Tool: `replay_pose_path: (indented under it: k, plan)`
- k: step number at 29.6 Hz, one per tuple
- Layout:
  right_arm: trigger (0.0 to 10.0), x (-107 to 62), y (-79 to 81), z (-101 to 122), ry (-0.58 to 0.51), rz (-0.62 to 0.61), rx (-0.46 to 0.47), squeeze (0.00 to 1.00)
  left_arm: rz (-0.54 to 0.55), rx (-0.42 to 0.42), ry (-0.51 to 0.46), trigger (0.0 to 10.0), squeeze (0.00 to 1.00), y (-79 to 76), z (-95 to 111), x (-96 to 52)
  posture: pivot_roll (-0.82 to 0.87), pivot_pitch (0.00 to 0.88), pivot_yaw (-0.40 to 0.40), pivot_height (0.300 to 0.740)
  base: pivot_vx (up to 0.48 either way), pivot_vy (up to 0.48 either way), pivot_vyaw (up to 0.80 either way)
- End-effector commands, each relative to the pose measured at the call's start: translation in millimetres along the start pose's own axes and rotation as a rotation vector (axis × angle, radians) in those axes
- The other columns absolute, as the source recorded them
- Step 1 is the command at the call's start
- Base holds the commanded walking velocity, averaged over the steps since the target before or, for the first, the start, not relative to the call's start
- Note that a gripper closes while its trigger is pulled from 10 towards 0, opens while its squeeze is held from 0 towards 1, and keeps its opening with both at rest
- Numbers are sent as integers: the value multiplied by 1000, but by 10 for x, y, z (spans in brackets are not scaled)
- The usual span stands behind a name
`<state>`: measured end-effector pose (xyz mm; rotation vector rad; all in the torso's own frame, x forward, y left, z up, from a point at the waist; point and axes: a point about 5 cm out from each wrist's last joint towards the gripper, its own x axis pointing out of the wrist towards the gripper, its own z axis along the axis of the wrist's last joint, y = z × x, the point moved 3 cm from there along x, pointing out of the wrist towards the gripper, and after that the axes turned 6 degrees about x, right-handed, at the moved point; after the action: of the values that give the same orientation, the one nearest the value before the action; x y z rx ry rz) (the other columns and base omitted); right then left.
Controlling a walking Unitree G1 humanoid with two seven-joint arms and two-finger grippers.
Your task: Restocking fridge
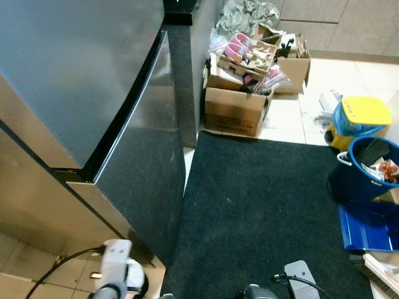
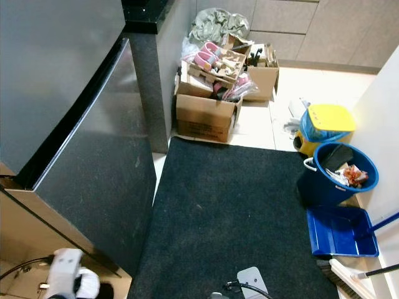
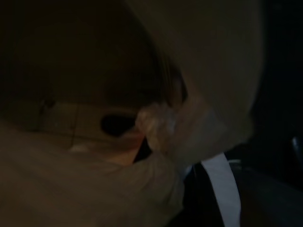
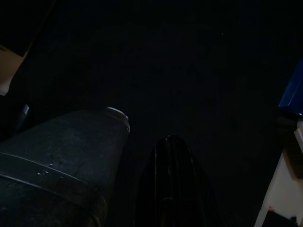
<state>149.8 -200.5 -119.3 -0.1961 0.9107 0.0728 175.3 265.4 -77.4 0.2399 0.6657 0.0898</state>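
Dark mat (image 2: pixel 224 212) covers the tiled floor (image 1: pixel 287 115), the closed steel fridge (image 1: pixel 75 93) rising on the left. Cardboard boxes (image 1: pixel 234 109) crowd its far corner; blue bucket (image 2: pixel 336 171), yellow bin (image 2: pixel 324 124) and dustpan (image 2: pixel 340 232) line the right. Both arms hang low, jaws' state impossible to tell.

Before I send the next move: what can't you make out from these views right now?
- Fridge interior: head views, doors shut.
- Left pincer: left wrist view is dark and blurred; pale bag-like material covers it.
- Right pincer: right wrist view is nearly black; one finger beside a dark bottle-like shape; grip unclear.
- Blue bucket contents: too small.
- Cardboard boxes contents: too cluttered.
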Motion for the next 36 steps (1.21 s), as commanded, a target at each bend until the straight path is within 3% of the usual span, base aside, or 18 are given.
replay_pose_path:
  k: [1,6,8,9,10,13,15,17,19,21,22,26,27,31,32,34,35,36]
  plan:
    - [10000,-27,15,-82,21,10,1,0,28,13,-31,10000,0,232,-85,-193,-19,168,-13,740,0,0,0]
    - [10000,-25,1,-74,20,12,-8,0,-15,86,-94,10000,0,353,-101,-482,3,171,-15,740,0,0,0]
    - [10000,-10,-10,-24,7,19,-25,0,-163,102,-135,10000,0,241,-26,-546,21,164,-21,740,0,0,0]
    - [10000,-10,-10,-24,7,19,-25,0,-163,102,-135,10000,0,241,-26,-546,21,164,-21,740,0,0,0]
    - [10000,9,-13,47,-16,25,-40,0,-263,87,-168,10000,0,129,91,-530,22,159,-23,740,0,0,0]
    - [10000,21,-14,98,-34,30,-50,0,-330,75,-192,10000,0,51,178,-532,22,159,-23,740,0,0,0]
    - [10000,64,-41,346,-123,34,-90,0,-495,56,-262,10000,0,-185,466,-467,-9,144,-22,740,0,0,0]
    - [10000,76,-54,441,-157,33,-104,0,-549,58,-287,10000,0,-268,574,-451,-13,143,-22,740,0,0,0]
    - [10000,88,-108,658,-239,21,-119,0,-649,75,-371,10000,0,-474,930,-427,-38,130,-26,740,0,0,0]
    - [10000,88,-108,658,-239,21,-119,0,-649,75,-371,10000,0,-474,930,-427,-38,130,-26,740,0,0,0]
    - [10000,85,-146,734,-270,10,-128,0,-697,80,-414,10000,0,-601,1124,-431,-48,123,-29,740,0,0,0]
    - [10000,41,-627,886,-311,-163,-30,0,-932,83,-561,10000,0,-1172,1805,-505,-70,104,-29,740,0,0,0]
    - [10000,41,-627,886,-311,-163,-30,0,-932,83,-561,10000,0,-1172,1805,-505,-70,104,-29,740,0,0,0]
    - [10000,-60,-1010,1011,-378,-277,74,0,-1002,55,-628,10000,0,-1494,2204,-508,-95,95,-20,740,0,0,0]
    - [10000,-60,-1010,1011,-378,-277,74,0,-1002,55,-628,10000,0,-1494,2204,-508,-95,95,-20,740,0,0,0]
    - [10000,-158,-1251,1305,-491,-319,114,0,-1002,34,-642,10000,0,-1676,2358,-452,-119,90,-11,740,0,0,0]
    - [10000,-158,-1251,1305,-491,-319,114,0,-1002,34,-642,10000,0,-1676,2358,-452,-119,90,-11,740,0,0,0]
    - [10000,-298,-1453,1697,-633,-328,134,0,-989,32,-645,10000,0,-1813,2475,-408,-134,87,-5,740,0,0,0]
